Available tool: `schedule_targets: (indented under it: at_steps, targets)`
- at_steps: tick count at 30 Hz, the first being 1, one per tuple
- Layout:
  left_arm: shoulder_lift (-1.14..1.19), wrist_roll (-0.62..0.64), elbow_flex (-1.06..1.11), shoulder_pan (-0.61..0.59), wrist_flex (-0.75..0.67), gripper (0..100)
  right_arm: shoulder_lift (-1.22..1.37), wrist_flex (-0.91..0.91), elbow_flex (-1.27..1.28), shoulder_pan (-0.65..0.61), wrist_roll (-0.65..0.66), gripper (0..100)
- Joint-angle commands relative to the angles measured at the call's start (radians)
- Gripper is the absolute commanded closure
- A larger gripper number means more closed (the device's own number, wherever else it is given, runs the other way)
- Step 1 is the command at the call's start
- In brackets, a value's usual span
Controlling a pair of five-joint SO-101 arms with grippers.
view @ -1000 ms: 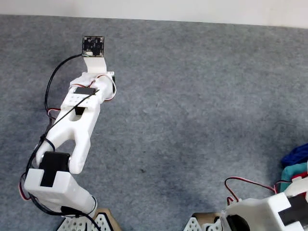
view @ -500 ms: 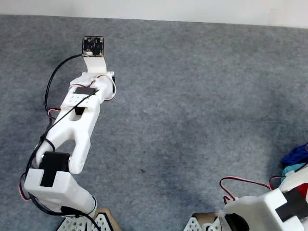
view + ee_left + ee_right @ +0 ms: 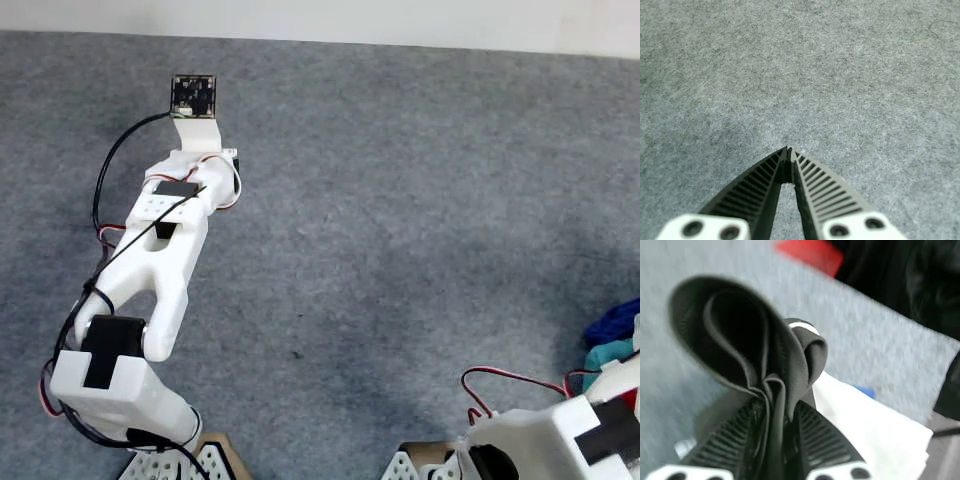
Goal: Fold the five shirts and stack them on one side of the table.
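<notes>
Two arms, one grey table (image 3: 400,200)
Left gripper (image 3: 789,152) hangs closed above it; right gripper (image 3: 777,409) clamps a bunched black shirt (image 3: 735,330).

The high view looks straight down on the grey felt bench (image 3: 400,200); the wrist views look closely past the black ribbed left pincer (image 3: 789,154) and right pincer (image 3: 781,412) (this one seemingly slanted) onto that felt.
</notes>
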Motion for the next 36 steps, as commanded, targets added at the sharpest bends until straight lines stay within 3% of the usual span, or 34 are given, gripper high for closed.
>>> schedule_targets:
  at_steps: [1, 13, 18, 23, 29, 34, 36]
  targets:
    - [-0.005, -0.008, -0.008, 0.018, -0.020, 99, -0.058, 0.016, 0.016, 0.077, 0.100, 99.1]
    - [-0.005, -0.008, -0.007, 0.018, -0.020, 99, -0.058, 0.200, 0.027, 0.321, 0.565, 99.1]
    - [-0.005, -0.008, -0.005, 0.018, -0.020, 99, -0.053, 0.168, 0.027, 0.386, 0.611, 99.1]
    - [-0.005, -0.008, -0.004, 0.018, -0.020, 99, -0.056, 0.182, 0.068, 0.386, 0.763, 96.7]
    - [-0.005, -0.008, -0.004, 0.018, -0.020, 99, -0.061, 0.142, 0.082, 0.340, 0.709, 67.4]
    - [-0.005, -0.008, -0.004, 0.018, -0.020, 99, -0.093, 0.124, -0.005, 0.275, 0.695, 64.2]
    - [-0.005, -0.008, -0.004, 0.018, -0.020, 99, -0.125, 0.125, -0.081, 0.262, 0.632, 64.2]
